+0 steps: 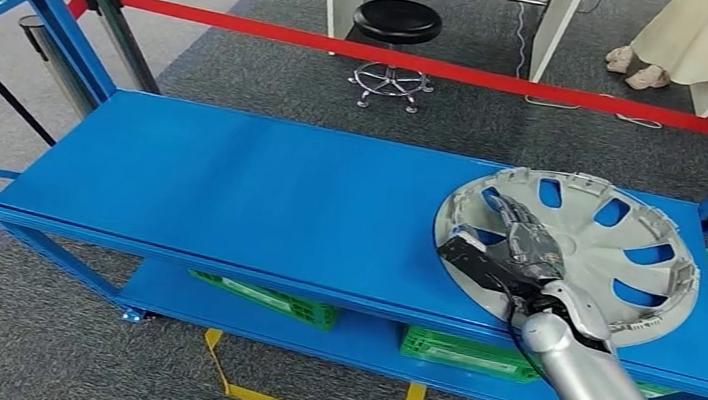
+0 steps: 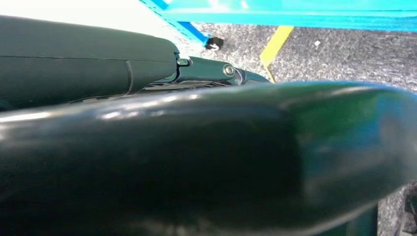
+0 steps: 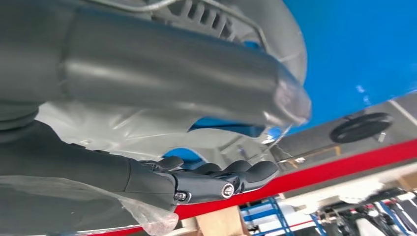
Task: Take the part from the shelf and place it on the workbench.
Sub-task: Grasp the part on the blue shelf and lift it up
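Right now the right hand (image 1: 518, 247) is lying on the grey hubcap (image 1: 616, 252), which sits flat on the blue shelf (image 1: 231, 186) at its right end, close to the front edge. Fingers (image 1: 510, 213) reach in over the dished face toward the hub; the thumb (image 1: 470, 253) sits at the near rim. In the right wrist view the fingers (image 3: 246, 172) curl at one of the cutouts, thumb (image 3: 172, 78) laid over the grey plastic. Looks like a grip on the rim, but I can't tell whether it has closed. Hubcap is round, no long axis; it lies directly under that hand. Left hand: can't tell its state. Next move probably lifts it off the shelf.
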